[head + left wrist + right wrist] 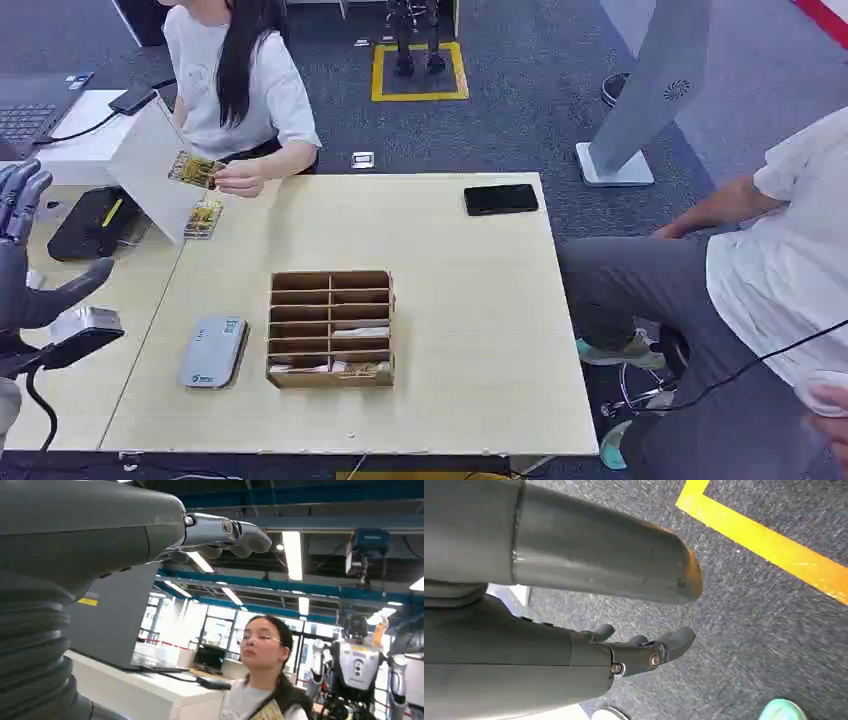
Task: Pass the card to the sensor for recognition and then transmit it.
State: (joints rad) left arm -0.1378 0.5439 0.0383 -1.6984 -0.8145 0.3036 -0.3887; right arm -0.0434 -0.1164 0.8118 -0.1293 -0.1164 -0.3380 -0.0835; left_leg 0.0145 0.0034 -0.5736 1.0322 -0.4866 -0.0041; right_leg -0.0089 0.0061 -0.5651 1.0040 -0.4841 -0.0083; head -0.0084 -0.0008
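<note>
Head view has my left hand (22, 215) raised, fingers apart and empty; the card (195, 170) sits in the person's hand (240, 177), so sensing and handover remain; my right hand (644, 650) hangs empty, fingers loosely apart

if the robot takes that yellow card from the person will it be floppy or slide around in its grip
The card looks thin and flat, held unbent at one edge by the person's hand, so probably fairly stiff and light. Its glossy-looking face may slip between fingers; the left hand would likely need a firm pinch.

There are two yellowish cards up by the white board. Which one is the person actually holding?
The upper card, pinched in the person's hand against the white board. The lower card sits at the board's bottom edge with no hand on it.
</note>
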